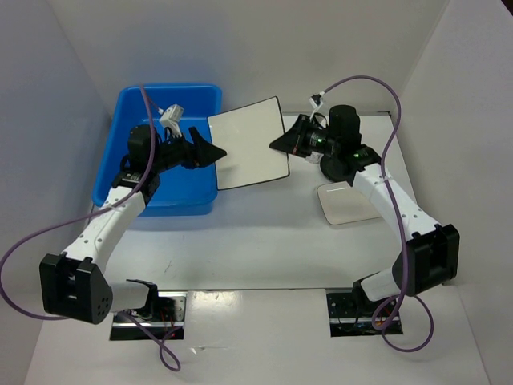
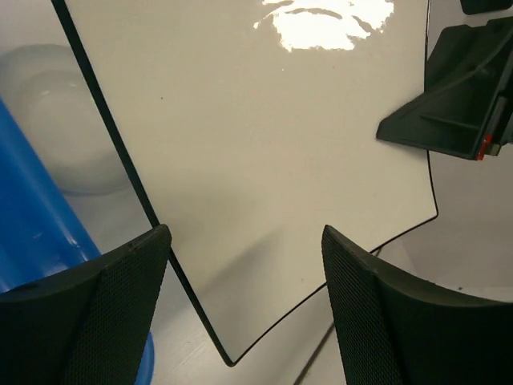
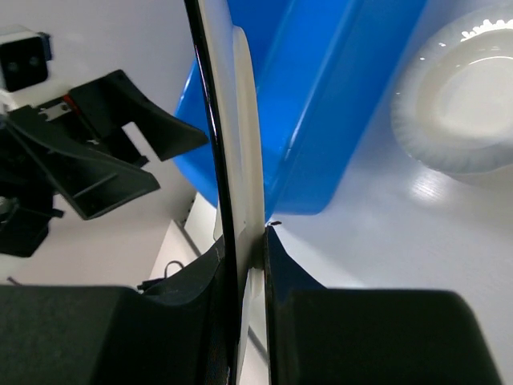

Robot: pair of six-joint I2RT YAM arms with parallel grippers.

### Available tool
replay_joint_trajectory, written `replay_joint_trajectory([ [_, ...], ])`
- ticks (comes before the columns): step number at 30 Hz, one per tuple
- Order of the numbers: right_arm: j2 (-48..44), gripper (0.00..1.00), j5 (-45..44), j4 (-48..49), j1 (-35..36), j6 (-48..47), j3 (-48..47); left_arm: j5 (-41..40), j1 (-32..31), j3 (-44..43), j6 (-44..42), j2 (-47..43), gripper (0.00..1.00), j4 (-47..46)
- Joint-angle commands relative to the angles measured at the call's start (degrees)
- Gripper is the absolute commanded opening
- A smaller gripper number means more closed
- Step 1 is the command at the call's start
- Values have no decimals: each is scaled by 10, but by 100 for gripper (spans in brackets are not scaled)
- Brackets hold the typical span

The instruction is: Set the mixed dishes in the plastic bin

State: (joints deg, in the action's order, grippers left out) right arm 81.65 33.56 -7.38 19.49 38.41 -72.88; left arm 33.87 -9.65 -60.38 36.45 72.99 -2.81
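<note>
The right gripper (image 1: 280, 143) is clenched on the right edge of the large squarish white plate (image 1: 248, 144). It holds the plate toward the bench's far edge, just beside the blue plastic bin (image 1: 152, 192) at the far left corner. The left gripper (image 1: 210, 150) sits at the plate's left edge, fingers spread wide and grasping nothing.

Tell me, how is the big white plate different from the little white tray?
The big plate is larger and has a thin dark edge; the tray is smaller and has one too. The plate is pinched by the right gripper; the tray lies flat on the table. Both are white.
</note>
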Motion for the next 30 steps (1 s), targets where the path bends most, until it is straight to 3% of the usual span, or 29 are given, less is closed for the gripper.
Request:
replay_joint_trajectory([
  [1, -18, 0, 69, 105, 6, 35, -75, 66, 2, 33, 46, -13, 83, -82],
  [8, -28, 0, 94, 69, 6, 29, -97, 51, 2, 34, -1, -38, 79, -41],
  [30, -50, 0, 89, 24, 6, -6, -103, -3, 8, 3, -63, -83, 80, 50],
])
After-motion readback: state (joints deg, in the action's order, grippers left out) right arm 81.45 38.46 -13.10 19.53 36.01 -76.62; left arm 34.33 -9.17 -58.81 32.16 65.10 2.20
